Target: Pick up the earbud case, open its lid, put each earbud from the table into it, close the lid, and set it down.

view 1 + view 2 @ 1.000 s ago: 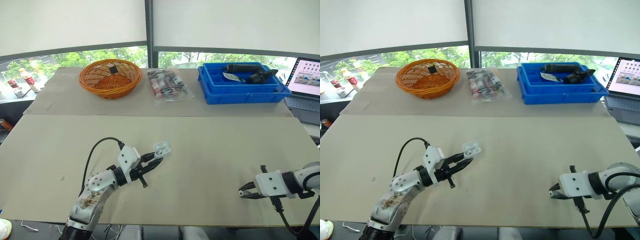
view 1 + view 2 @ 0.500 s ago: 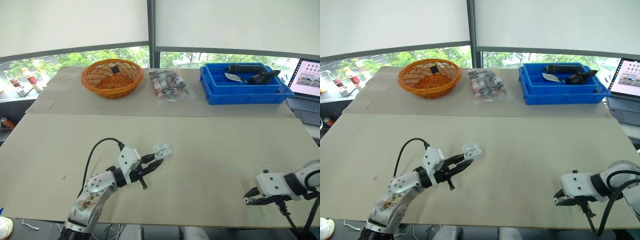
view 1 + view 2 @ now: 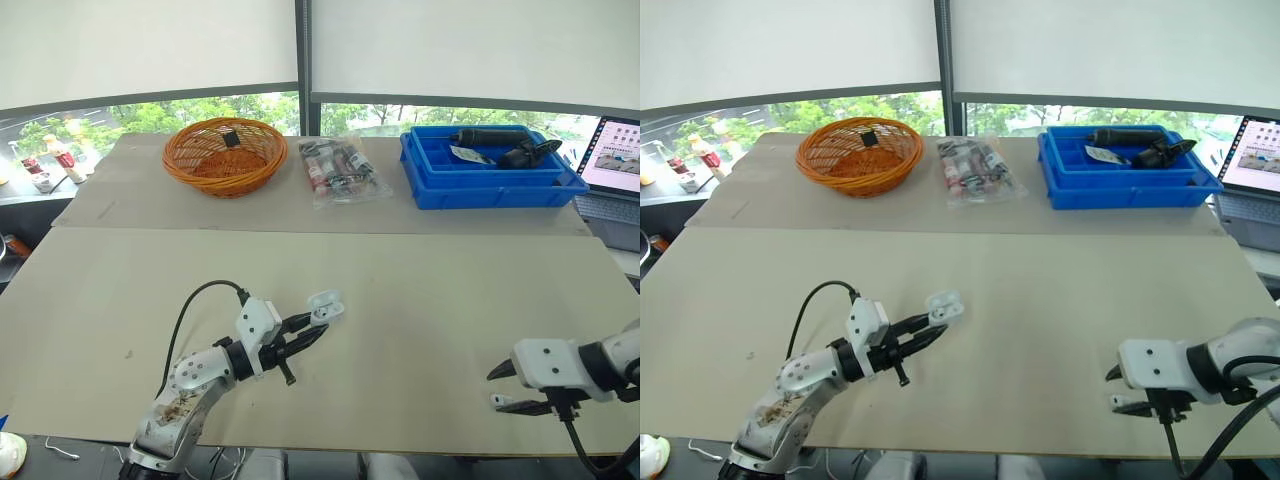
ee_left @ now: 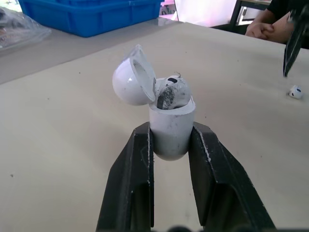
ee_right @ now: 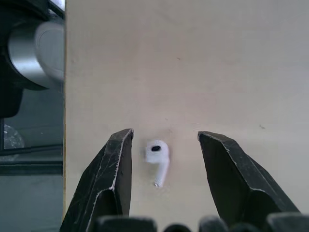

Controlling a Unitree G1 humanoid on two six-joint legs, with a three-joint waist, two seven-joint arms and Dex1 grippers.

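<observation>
1. The left gripper [image 3: 312, 324] is clamped on the white earbud case [image 4: 172, 137], holding it over the worktop [image 3: 430, 270] near the middle.
2. The case's lid [image 4: 131, 77] is hinged open and tilted back, and the seated earbud [image 4: 172, 91] rests inside the case.
3. The right gripper [image 5: 165, 134] is partly open. Its fingers stand on either side of the loose earbud [image 5: 157, 158], which lies on the worktop near the front right corner and touches neither finger.
4. Along the far edge are a wicker basket [image 3: 222, 155], a clear bag of small items [image 3: 340, 170] and a blue bin [image 3: 490, 172] holding dark tools.
5. A laptop [image 3: 615, 160] sits beyond the worktop's right end.
</observation>
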